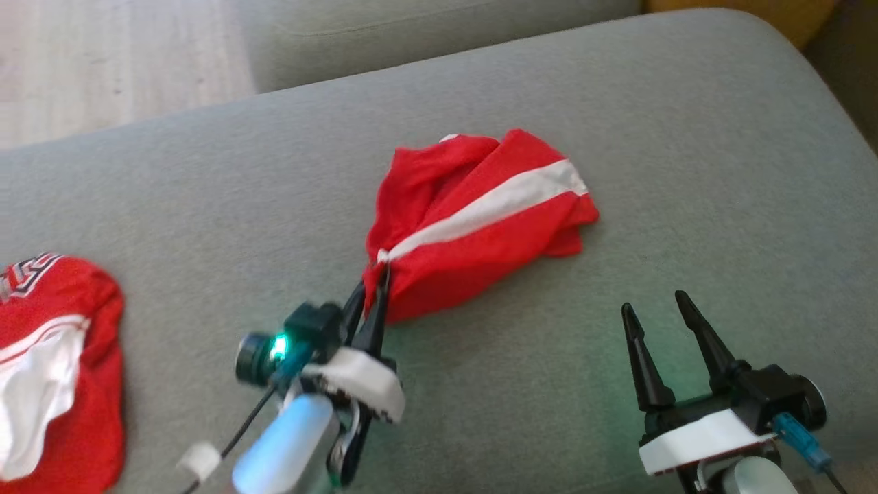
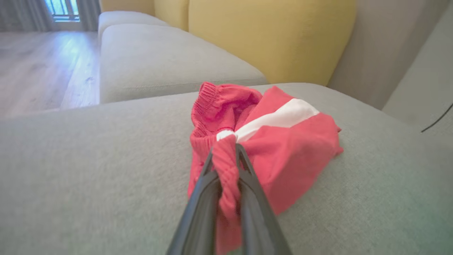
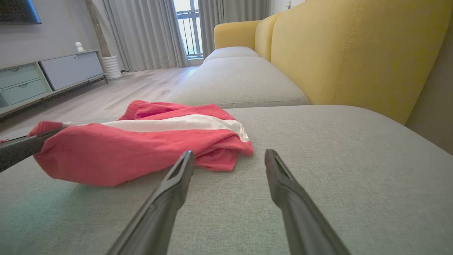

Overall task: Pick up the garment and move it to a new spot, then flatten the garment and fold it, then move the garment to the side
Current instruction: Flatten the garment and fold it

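On woven grey sofa cushion (image 1: 206, 206), crumpled red white-striped garment (image 1: 480, 219), ribbed hem in left hand (image 1: 374, 278).

Red garment (image 1: 470, 264), white stripe (image 1: 494, 204)

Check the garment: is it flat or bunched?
Bunched. The garment lies in a crumpled heap on the cushion, folds overlapping, one edge pinched in the shut left gripper.
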You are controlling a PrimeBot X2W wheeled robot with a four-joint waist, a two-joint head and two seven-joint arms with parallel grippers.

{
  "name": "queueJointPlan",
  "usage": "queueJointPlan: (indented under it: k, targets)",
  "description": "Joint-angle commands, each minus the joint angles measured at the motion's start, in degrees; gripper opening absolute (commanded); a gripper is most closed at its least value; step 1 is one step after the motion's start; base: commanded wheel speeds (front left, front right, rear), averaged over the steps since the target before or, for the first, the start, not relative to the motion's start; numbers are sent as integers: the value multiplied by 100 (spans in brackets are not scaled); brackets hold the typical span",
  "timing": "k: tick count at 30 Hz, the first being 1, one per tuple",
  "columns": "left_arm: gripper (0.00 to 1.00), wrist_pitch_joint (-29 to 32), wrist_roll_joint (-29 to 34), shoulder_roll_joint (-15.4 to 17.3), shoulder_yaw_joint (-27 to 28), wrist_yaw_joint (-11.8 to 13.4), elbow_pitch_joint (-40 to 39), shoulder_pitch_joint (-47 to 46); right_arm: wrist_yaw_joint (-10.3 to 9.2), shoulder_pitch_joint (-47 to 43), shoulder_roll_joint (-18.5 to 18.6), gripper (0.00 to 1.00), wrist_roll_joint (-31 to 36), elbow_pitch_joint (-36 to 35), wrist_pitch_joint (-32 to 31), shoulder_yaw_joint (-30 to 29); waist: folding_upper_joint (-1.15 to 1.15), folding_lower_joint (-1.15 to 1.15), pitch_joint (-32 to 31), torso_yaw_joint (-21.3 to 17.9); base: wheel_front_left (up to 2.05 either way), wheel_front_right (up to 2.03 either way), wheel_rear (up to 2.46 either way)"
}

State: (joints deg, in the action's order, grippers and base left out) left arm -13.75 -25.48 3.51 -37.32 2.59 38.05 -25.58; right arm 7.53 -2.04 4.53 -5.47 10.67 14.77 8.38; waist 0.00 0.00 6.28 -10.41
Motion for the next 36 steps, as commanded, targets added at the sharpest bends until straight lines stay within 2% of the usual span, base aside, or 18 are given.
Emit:
queueJointPlan:
  k: [1,2,3,4,5,11,18,29,36]
  targets:
    - [4,-109,-291,-23,368,12,-422,230,-4,57,119,100,31,-202,23,104,0,0,-27,243,0,0,0]
    - [30,-115,-389,-35,394,-28,-500,374,-4,61,130,100,33,-203,23,111,0,0,-35,296,0,0,0]
    - [48,-119,-473,-44,416,-61,-579,508,-4,61,140,100,34,-205,23,115,0,0,-45,348,0,0,0]
    - [78,-120,-551,-50,426,-79,-632,639,-4,59,150,100,36,-206,23,117,0,0,-59,398,0,0,0]
    - [100,-121,-614,-54,430,-78,-670,759,-4,55,159,100,36,-205,23,113,0,0,-75,441,0,0,0]
    - [100,-123,-758,-61,366,87,-929,1119,-4,71,193,100,39,-194,23,141,0,0,-130,561,0,0,0]
    - [100,-75,-241,18,208,310,-943,826,-4,43,182,100,35,-186,23,186,0,0,-176,572,0,0,0]
    - [100,1343,-46,304,41,563,-512,48,-4,40,143,100,4,-140,23,211,0,0,-162,328,0,0,0]
    - [100,2107,-194,561,-15,541,-896,175,-4,14,113,100,15,-166,23,159,0,0,-111,260,0,0,0]
